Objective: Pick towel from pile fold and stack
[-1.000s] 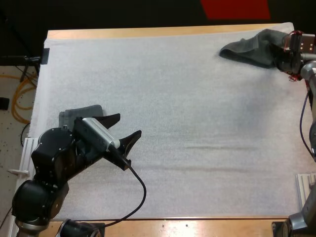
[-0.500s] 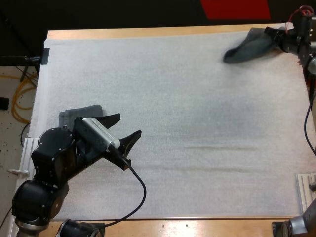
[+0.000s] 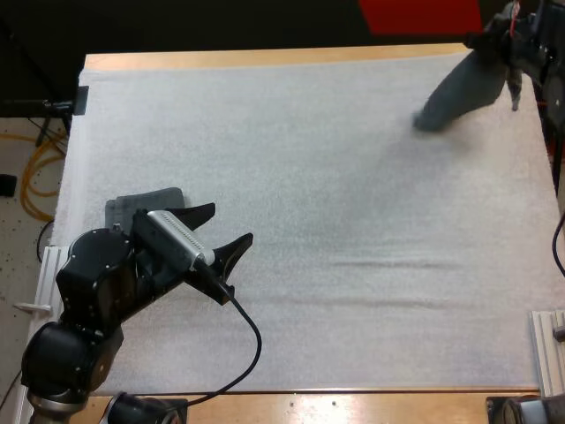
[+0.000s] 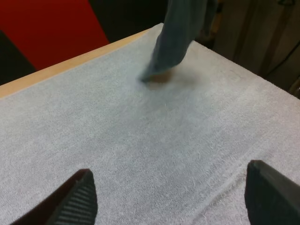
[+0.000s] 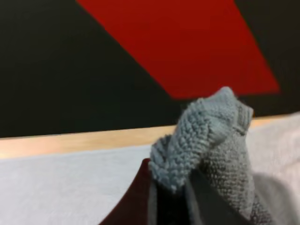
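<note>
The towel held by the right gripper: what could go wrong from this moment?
The right gripper pinches only a bunched part of the towel, so it may slip out. It hangs near the far right corner of the mat, so a drop might land off the table. It hangs bunched, not spread, which may make folding untidy.

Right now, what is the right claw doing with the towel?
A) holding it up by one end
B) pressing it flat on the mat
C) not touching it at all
A: the right claw pinches the towel at its top end, and the rest hangs down toward the white mat.
</note>
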Controlling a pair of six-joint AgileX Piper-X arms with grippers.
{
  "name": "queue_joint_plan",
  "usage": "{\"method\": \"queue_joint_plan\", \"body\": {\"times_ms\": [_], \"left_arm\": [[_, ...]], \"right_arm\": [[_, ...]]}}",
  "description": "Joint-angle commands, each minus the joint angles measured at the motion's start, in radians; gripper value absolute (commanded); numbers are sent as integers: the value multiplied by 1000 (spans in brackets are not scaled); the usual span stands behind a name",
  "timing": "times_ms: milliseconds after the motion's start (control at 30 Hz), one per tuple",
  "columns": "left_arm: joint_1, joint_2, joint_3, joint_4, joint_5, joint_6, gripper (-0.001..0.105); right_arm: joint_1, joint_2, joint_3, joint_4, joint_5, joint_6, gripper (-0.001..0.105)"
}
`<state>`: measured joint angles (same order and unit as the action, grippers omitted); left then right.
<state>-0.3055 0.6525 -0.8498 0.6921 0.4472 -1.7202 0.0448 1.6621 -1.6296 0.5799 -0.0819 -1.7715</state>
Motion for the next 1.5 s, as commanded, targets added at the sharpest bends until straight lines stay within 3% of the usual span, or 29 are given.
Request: {"method": "queue_joint_plan", "body": {"times_ms": [0, 133, 400, 533, 767, 1000, 1133, 1233, 1400, 1467], "left_arm": [[-2, 0, -5, -17, 1, -10, 65], [-2, 0, -5, -32, 1, -8, 65], [-2, 0, -5, -74, 1, -8, 65], [-2, 0, -5, -56, 1, -8, 65], [-2, 0, -5, -31, 1, -8, 65], [-2, 0, -5, -31, 1, -8, 65], [-2, 0, -5, -31, 1, -8, 65], [-2, 0, -5, -25, 1, -8, 65], [-2, 0, -5, -16, 1, -8, 65], [-2, 0, -5, -16, 1, -8, 65]], "right_arm": [[16, -44, -12, 41, 18, -47, 0], [55, -114, -12, 163, 19, -63, 0], [202, -152, 69, 387, 17, 30, 0], [320, -152, 187, 387, 17, 83, 0], [630, -150, 370, 341, -14, 165, 0], [895, -138, 413, 245, -10, 184, 0], [939, -134, 413, 206, -15, 239, 0], [932, -133, 413, 217, -51, 244, 14], [923, -132, 413, 232, -95, 239, 66], [923, -134, 413, 236, -93, 222, 76]]}}
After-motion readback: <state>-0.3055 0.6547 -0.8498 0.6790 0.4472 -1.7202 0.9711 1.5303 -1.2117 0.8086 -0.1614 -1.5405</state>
